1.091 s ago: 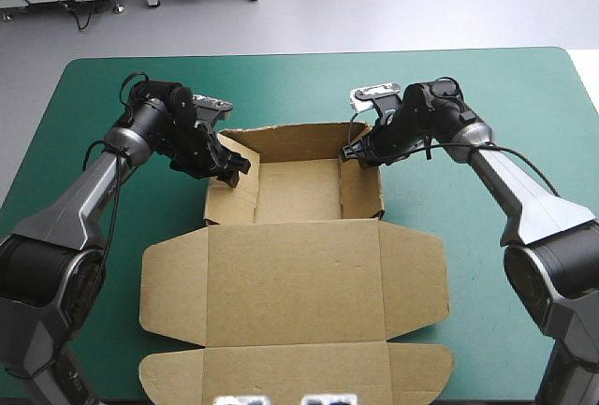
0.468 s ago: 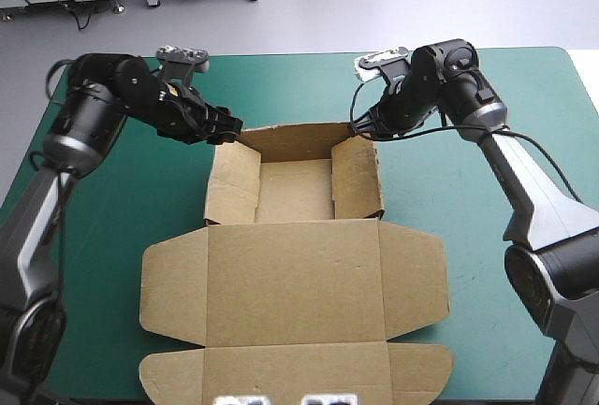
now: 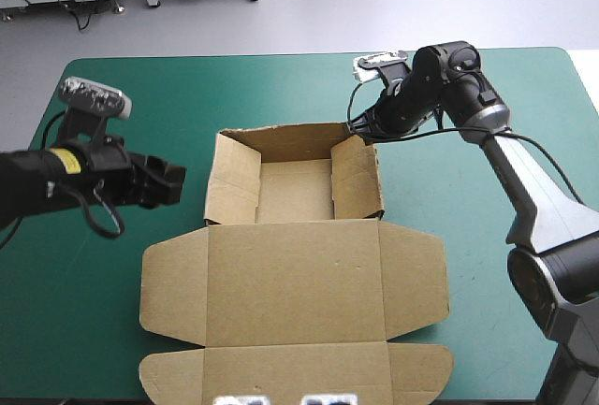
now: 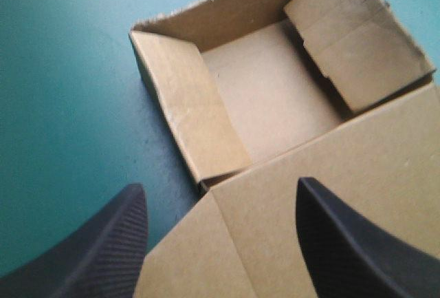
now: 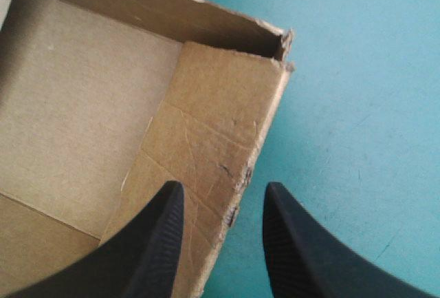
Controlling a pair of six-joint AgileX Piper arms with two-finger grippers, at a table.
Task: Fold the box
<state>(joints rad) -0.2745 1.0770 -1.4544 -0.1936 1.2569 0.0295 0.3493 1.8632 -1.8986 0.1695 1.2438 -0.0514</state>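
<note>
One arm has just gone away from the brown box (image 3: pixel 295 283). The left gripper (image 3: pixel 173 183) was at the tray's far left corner. Now it has pulled back to about 9 o'clock from the tray, well apart from it. Its black fingers are spread wide and hold nothing.

The right gripper (image 3: pixel 358 129) has stayed at the tray's 1 o'clock corner. Its fingers are a little apart. The top edge of the right wall (image 3: pixel 358 180) shows between them, but they are not pinching it.

The box sits in the middle of the teal-green cover (image 3: pixel 468 96). Its tray is toward 12 o'clock, and the lid (image 3: pixel 295 368) lies flat toward 6 o'clock. The left wall (image 3: pixel 231 185) stands on its own, a bit tilted.

I think the left side is done for now. The right wall looks like the next thing to press in.
</note>
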